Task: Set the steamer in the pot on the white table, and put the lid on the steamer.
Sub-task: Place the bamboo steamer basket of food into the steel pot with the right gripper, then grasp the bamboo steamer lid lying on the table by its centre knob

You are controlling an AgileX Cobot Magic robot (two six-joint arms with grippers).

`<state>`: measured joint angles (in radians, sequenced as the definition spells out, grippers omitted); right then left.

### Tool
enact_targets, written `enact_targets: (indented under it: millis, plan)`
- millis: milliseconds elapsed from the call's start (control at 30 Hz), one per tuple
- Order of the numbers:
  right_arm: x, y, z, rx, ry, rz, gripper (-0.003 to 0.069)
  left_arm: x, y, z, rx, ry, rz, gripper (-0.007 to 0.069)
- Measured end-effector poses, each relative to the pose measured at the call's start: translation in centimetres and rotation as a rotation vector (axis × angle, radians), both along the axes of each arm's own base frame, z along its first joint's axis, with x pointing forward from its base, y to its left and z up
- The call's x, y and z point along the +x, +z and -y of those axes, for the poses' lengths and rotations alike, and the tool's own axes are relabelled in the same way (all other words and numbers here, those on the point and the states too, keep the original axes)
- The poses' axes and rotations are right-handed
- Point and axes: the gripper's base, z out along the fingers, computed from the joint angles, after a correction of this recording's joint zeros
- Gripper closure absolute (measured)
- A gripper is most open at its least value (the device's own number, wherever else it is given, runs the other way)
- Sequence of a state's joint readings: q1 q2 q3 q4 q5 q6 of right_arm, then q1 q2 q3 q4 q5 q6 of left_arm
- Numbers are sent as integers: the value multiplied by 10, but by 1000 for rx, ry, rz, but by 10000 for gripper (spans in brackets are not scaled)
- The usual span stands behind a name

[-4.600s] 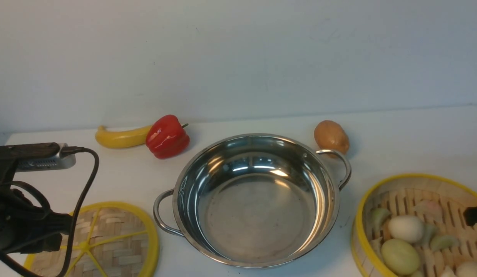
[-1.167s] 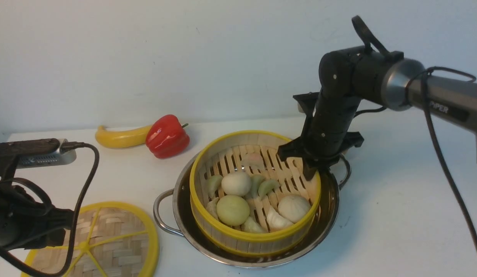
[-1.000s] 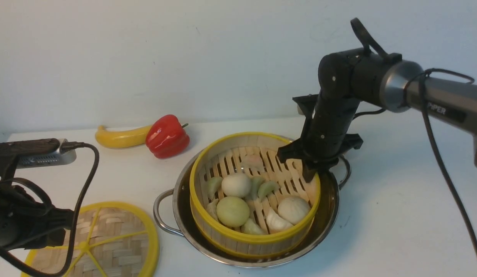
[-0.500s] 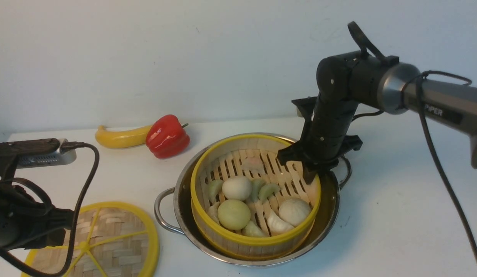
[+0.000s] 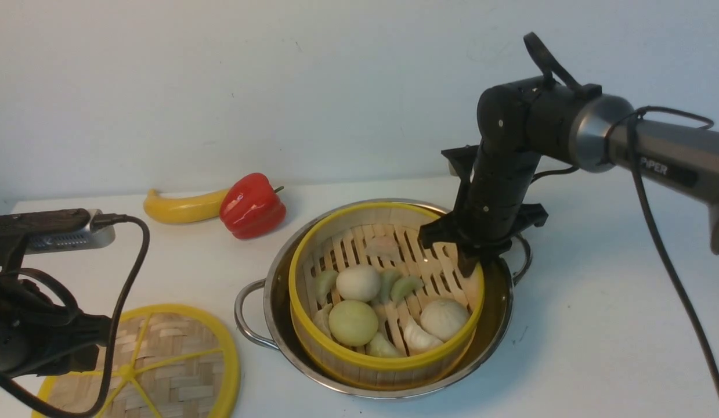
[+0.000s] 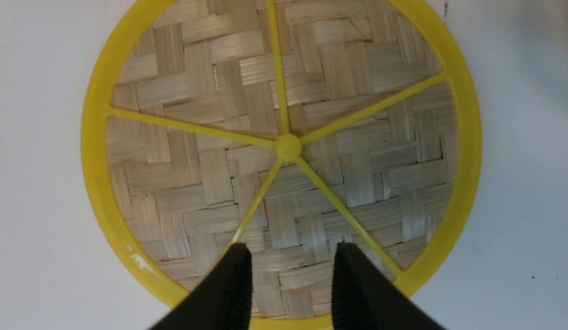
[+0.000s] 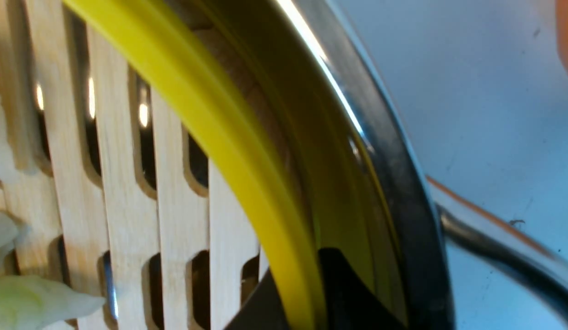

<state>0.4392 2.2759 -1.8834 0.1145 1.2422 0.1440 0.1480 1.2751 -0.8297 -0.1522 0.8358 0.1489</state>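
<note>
The steamer [image 5: 382, 371], a bamboo basket with a yellow rim that holds buns and dumplings, sits inside the steel pot [image 5: 494, 325] on the white table [image 5: 603, 325]. My right gripper [image 5: 468, 262] points down at the basket's far right rim. In the right wrist view it [image 7: 302, 279] is shut on the steamer's yellow rim [image 7: 228, 137], one finger inside and one outside. The woven lid [image 5: 167, 360] lies flat on the table at the front left. My left gripper [image 6: 291, 254] hovers open above the lid [image 6: 284, 146], with nothing between its fingers.
A banana [image 5: 179, 208] and a red pepper [image 5: 252, 205] lie at the back left. The pot's loop handles [image 5: 248, 322] stick out front left and back right. The right arm [image 5: 626, 139] reaches in from the right over the table.
The steamer has moved from the right of the table into the pot with my right gripper on its rim. The left arm and the lid have not moved.
</note>
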Motion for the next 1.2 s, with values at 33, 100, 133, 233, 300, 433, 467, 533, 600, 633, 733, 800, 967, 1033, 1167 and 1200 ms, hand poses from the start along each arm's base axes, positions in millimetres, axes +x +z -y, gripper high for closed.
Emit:
enact_targets:
  millis: [33,100,133,233,300,433,467,533,600,633,733,800,967,1033,1167,1200]
  plan:
    - [0,1,0,5,-1,1,575,0,0,0,0,0,0,384]
    - [0,5,-1,14,-7,6,540,0,0,0,0,0,0,384]
    - [1,7,-1,19,-10,13,521,0,0,0,0,0,0,384]
    - [0,18,-1,33,-14,41,469,0,0,0,0,0,0,384]
    - [-1,28,-1,45,-15,61,408,0,0,0,0,0,0,384]
    - [-2,41,0,59,-15,87,333,0,0,0,0,0,0,384]
    - [-2,42,0,60,-14,91,322,0,0,0,0,0,1,384]
    - [-3,48,0,65,-6,104,306,0,0,0,-1,1,3,384]
    - [-5,60,2,69,12,130,295,1,0,1,-13,7,12,384]
    - [-6,66,3,65,21,147,293,2,1,1,-20,12,22,384]
    - [-12,100,13,38,54,241,291,5,0,3,-40,14,42,384]
    - [-18,129,26,7,63,325,291,9,-2,3,-46,10,48,384]
    - [-47,213,69,-36,19,551,291,19,-18,1,-45,1,8,384]
    - [-68,252,92,-34,-17,658,298,26,-28,0,-43,3,-8,384]
    - [-122,317,133,-25,-65,845,383,36,-44,-3,-41,12,-29,384]
    - [-143,336,145,-33,-73,908,436,39,-50,-3,-42,14,-42,384]
